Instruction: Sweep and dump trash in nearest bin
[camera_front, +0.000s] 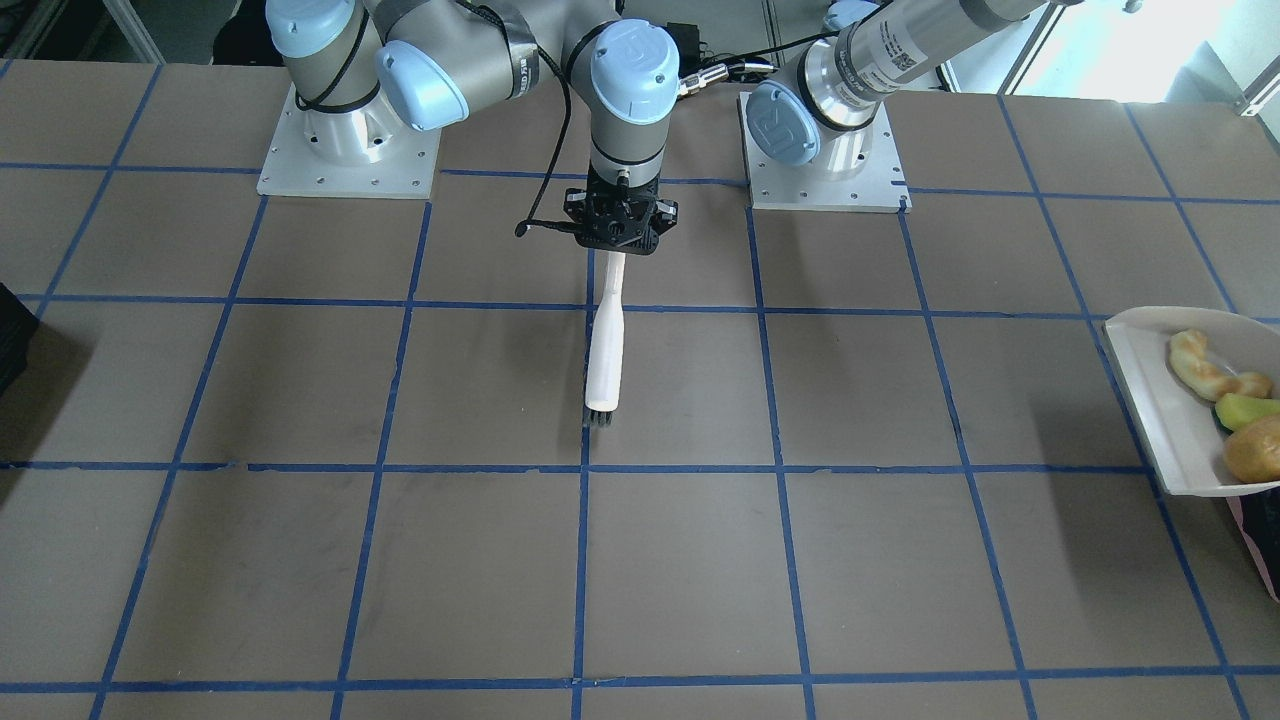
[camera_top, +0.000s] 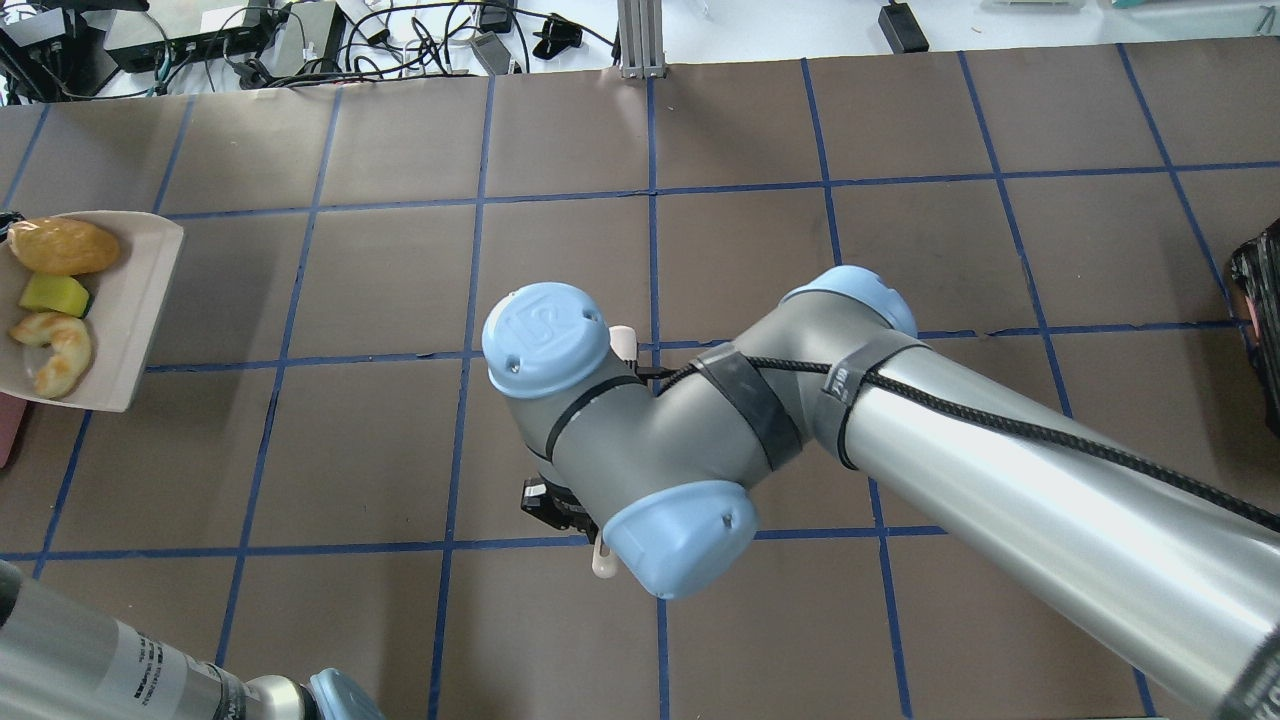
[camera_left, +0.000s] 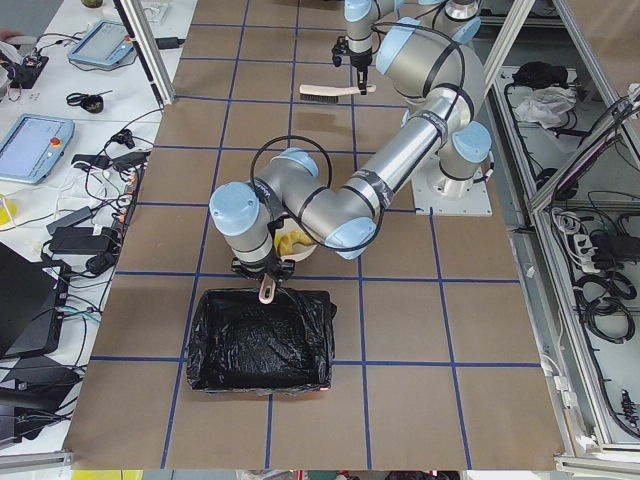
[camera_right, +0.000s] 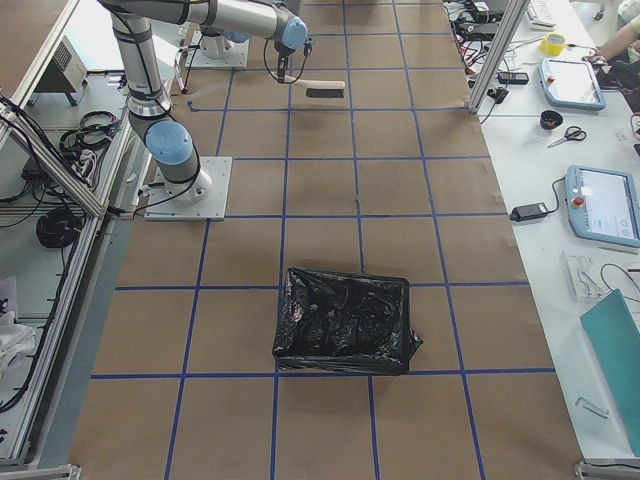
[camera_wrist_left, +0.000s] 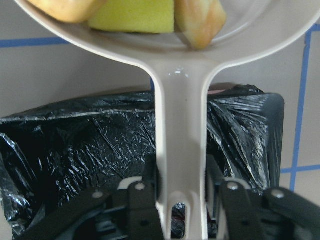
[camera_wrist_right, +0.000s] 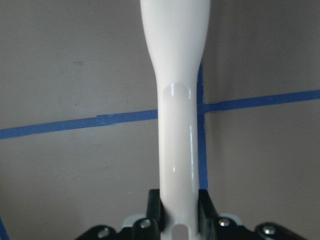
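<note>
While over bin (camera_wrist_left: 75, 150), left claw (camera_wrist_left: 181, 176) tight on dustpan (camera_wrist_left: 180, 105), right claw (camera_wrist_right: 179, 202) tight on brush (camera_wrist_right: 175, 75).

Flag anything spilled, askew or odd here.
Nothing stands out. The three trash pieces lie in the dustpan, which the left gripper holds by the bin; none spilled on the table. The right gripper holds the brush.

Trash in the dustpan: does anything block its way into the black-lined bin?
Nothing visible does. The trash lies in the dustpan, held by the left gripper just past the rim of the bin, whose mouth is open.
</note>
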